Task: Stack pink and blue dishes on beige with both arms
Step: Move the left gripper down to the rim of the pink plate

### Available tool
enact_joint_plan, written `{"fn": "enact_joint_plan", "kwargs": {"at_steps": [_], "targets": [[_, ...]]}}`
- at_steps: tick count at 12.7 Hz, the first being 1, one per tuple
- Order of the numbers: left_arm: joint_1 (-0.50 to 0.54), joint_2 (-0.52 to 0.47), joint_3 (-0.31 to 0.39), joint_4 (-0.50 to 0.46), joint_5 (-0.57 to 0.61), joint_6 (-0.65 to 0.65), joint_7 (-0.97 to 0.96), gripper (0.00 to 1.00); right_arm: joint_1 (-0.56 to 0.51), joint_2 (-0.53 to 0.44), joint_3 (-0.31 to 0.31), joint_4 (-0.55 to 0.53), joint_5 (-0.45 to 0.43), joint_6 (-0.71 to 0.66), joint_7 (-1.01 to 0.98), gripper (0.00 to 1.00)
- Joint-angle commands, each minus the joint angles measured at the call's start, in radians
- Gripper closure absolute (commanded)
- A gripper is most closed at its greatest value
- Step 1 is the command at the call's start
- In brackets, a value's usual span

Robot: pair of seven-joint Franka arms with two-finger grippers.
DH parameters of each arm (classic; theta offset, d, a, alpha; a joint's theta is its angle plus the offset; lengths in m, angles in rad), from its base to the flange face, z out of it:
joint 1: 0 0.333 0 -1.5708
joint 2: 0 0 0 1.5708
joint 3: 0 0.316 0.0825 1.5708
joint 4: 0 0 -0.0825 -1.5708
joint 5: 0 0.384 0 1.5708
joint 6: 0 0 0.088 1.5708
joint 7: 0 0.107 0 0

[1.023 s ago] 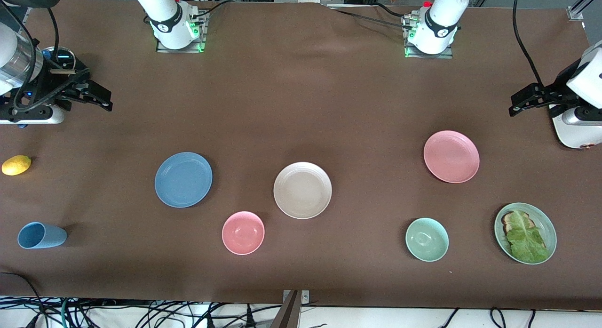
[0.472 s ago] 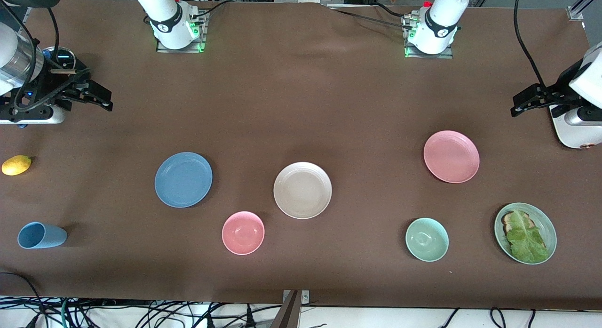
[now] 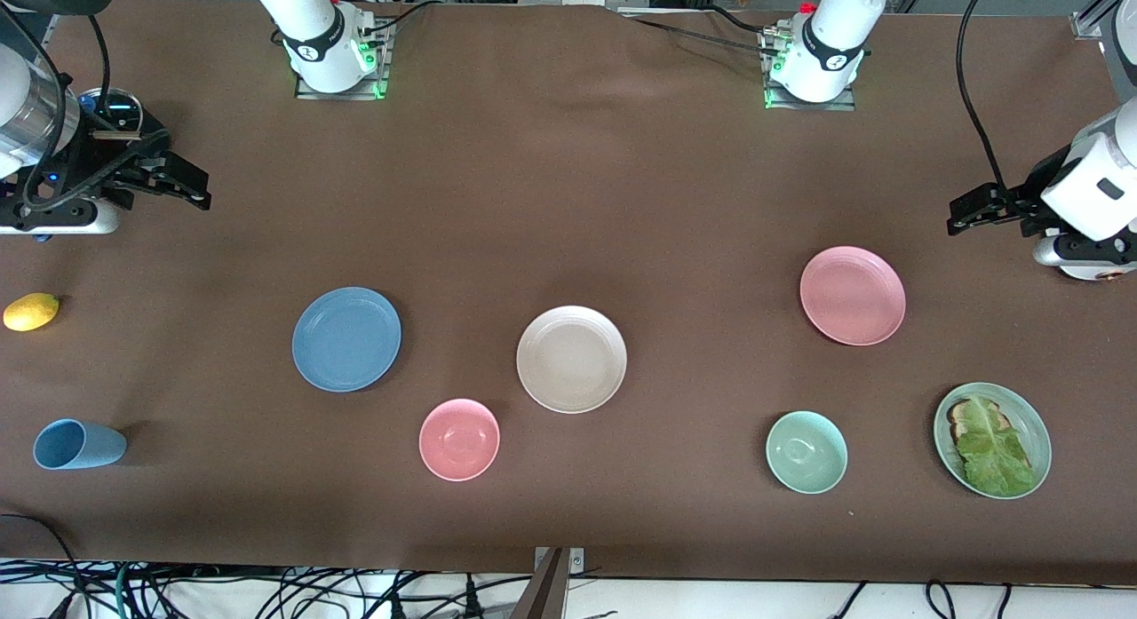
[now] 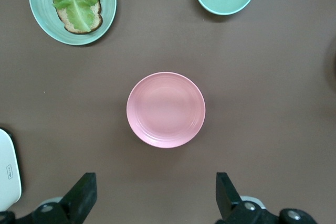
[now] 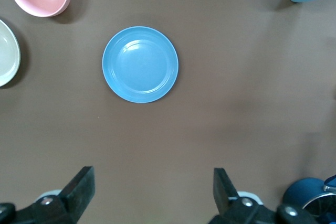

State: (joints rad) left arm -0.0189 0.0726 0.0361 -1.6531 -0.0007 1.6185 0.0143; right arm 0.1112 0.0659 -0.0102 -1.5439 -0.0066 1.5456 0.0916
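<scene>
Pink plate [image 3: 853, 296], blue plate [image 3: 346, 339] and beige plate [image 3: 571, 359] lie exactly where they lay a second ago, each flat and alone on the worktop [image 3: 568, 202]. Nothing is stacked yet.

Nearest the front camera sit the things to leave alone: a cup [image 3: 78, 444] on its side toward the right arm's end, a pink bowl [image 3: 459, 440], a green bowl [image 3: 807, 452] and a lettuce plate [image 3: 1045, 441] toward the left arm's end.

Farther from the camera come the three plates. Beige is in the middle of the worktop. Blue is toward the right arm's end and pink toward the left arm's end, both well apart from beige. A lemon [image 3: 31, 311] rests at the worktop's edge at the right arm's end.

The one change is at the left arm. Its end effector [image 3: 958, 215] has swung in from the worktop's edge toward the pink plate, and the wrist has turned. It hangs over bare worktop with its fingers wide apart and empty. Its wrist view now frames the pink plate squarely between them.

The right end effector [image 3: 202, 188] has hardly stirred. It waits over bare worktop at its own end, fingers apart and empty, with the blue plate in its wrist view.

My reading is that the left arm has begun its approach to pink while the right has yet to start. Both pickups and both placements remain to be done.
</scene>
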Motion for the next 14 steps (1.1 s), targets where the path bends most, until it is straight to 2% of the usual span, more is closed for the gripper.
{"fn": "enact_joint_plan", "kwargs": {"at_steps": [1,4,7,9,11,14], "targets": [[0.001,0.021,-0.004,0.019,0.008,-0.009,-0.007,0.0,-0.002,0.008,0.003,0.008,0.005,-0.005,-0.016,0.0],[0.005,0.096,0.001,0.021,0.013,-0.008,-0.002,0.0,-0.007,0.008,0.003,0.008,0.008,-0.004,-0.03,0.0],[0.063,0.177,0.004,0.019,0.027,-0.003,0.009,0.0,-0.007,0.0,0.003,0.008,0.005,-0.013,-0.029,0.0],[0.082,0.249,0.004,0.01,0.054,0.073,0.01,0.0,-0.005,0.005,0.003,0.004,0.01,-0.015,-0.03,0.0],[0.119,0.271,0.001,-0.005,0.051,0.089,0.015,0.0,-0.007,0.008,0.001,0.004,0.01,-0.015,-0.03,0.0],[0.126,0.268,0.001,-0.112,0.05,0.232,0.095,0.0,-0.007,0.0,0.001,0.007,0.004,-0.015,-0.033,0.0]]}}
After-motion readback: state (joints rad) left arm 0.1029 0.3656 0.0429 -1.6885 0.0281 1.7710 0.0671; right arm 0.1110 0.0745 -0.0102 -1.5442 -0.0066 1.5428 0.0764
